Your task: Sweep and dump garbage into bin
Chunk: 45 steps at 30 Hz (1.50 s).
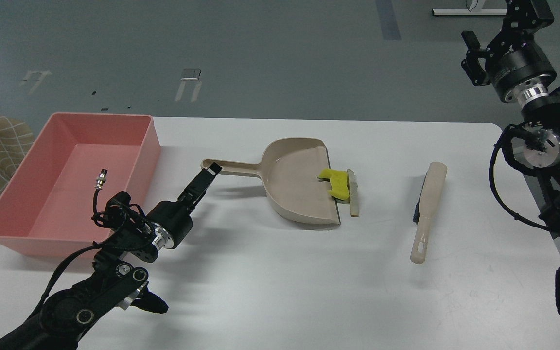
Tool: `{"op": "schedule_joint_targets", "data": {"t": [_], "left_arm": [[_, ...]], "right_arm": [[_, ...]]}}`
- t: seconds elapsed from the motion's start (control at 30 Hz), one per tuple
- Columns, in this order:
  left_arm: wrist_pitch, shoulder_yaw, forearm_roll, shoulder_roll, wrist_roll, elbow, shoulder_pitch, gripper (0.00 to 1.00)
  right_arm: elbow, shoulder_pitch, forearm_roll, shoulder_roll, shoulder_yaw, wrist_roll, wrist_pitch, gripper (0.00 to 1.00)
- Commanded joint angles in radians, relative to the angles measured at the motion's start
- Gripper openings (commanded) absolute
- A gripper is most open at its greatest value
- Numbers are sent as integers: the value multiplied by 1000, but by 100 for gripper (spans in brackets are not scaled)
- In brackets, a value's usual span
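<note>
Head view puts my left gripper at the tip of the dustpan handle; I cannot tell whether its fingers have closed on it. The pan looks stiff and light, best held by that handle. At the pan's lip, the yellow sponge piece lies partly inside and the bread-like slice just outside. Left of the pan, the pink bin is empty. My right gripper is raised, open and empty.
</note>
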Motion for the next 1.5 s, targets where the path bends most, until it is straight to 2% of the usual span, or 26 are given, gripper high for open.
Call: {"op": "schedule_joint_targets", "data": {"t": [0.0, 0.27, 0.97, 1.47], "left_arm": [[25, -3, -1, -33, 0, 52, -11, 99], [58, -9, -17, -75, -1, 92, -32, 99], [55, 6, -34, -121, 0, 142, -126, 98], [60, 6, -54, -140, 0, 164, -129, 84]], "right_arm": [[0, 2, 0, 0, 0, 0, 0, 100], [0, 0, 0, 0, 0, 0, 0, 100], [0, 0, 0, 0, 0, 0, 0, 100], [1, 0, 0, -2, 0, 0, 0, 100]]}}
